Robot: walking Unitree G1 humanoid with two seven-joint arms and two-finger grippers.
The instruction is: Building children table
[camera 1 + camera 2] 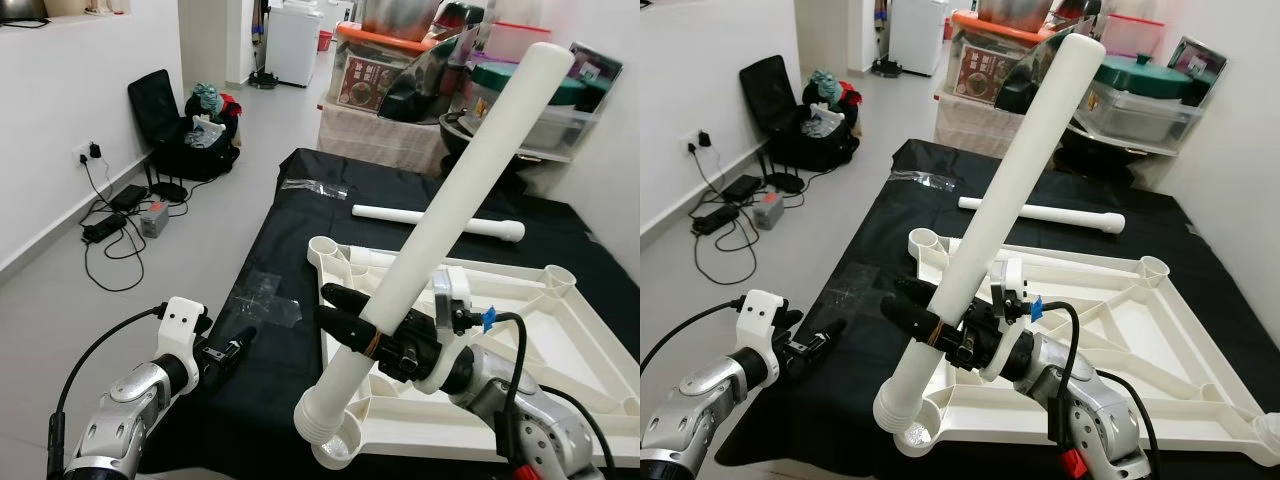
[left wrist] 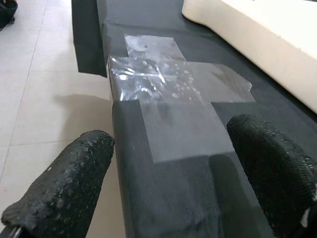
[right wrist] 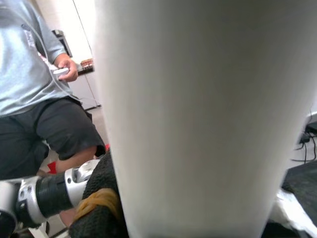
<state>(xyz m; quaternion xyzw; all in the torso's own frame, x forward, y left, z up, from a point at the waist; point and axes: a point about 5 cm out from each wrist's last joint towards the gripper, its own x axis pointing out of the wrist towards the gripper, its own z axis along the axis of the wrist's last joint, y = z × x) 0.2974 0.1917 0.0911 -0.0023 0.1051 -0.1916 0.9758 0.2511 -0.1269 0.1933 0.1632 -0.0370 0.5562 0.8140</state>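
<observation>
My right gripper (image 1: 345, 315) is shut on a long white table leg (image 1: 450, 200) and holds it tilted, top end leaning away to the right. The leg's ribbed lower end (image 1: 322, 418) hovers just above the near-left corner socket (image 1: 345, 447) of the upturned white table top (image 1: 560, 330) on the black cloth. In the right wrist view the leg (image 3: 198, 114) is very close. A second white leg (image 1: 440, 220) lies on the cloth beyond the top. My left gripper (image 1: 235, 345) is open and low at the cloth's left edge, its fingers (image 2: 64, 188) either side of a cross of clear tape.
A person in grey shirt and dark shorts (image 3: 39, 99) holds a device behind my right arm. An open black bag (image 1: 185, 125) and a power strip with cables (image 1: 115, 215) lie on the floor at left. Storage boxes (image 1: 400, 70) crowd the back. Crumpled plastic wrap (image 1: 315, 186) lies on the cloth's far edge.
</observation>
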